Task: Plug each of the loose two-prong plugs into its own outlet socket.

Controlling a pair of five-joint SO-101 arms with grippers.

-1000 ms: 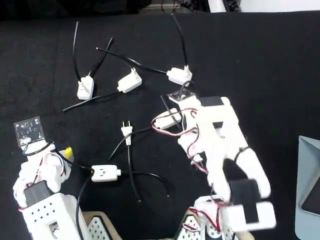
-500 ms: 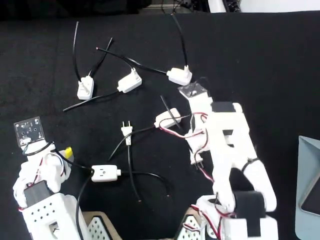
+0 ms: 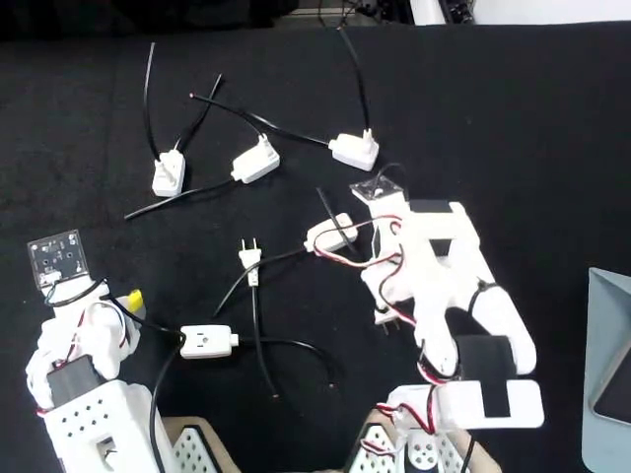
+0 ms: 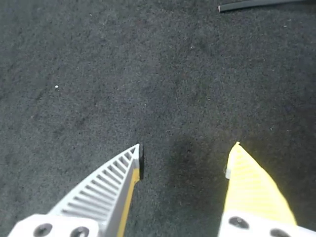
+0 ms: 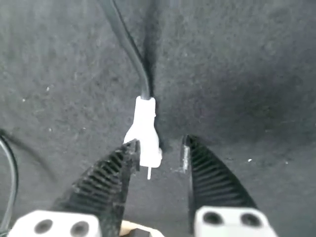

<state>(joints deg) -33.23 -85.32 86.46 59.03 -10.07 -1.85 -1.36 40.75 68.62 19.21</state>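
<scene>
Plainly, the plug (image 5: 144, 132) sits inside right end effector (image 5: 159, 143).

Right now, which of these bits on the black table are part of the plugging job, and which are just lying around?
Part of the job:
- two-prong plug, lying loose
- white plug inside the open right gripper
- outlet socket
- white corded blocks at the back

Just lying about:
- grey-blue tray, off to the side

Grey tray (image 3: 603, 325) partly off the edge.
</scene>
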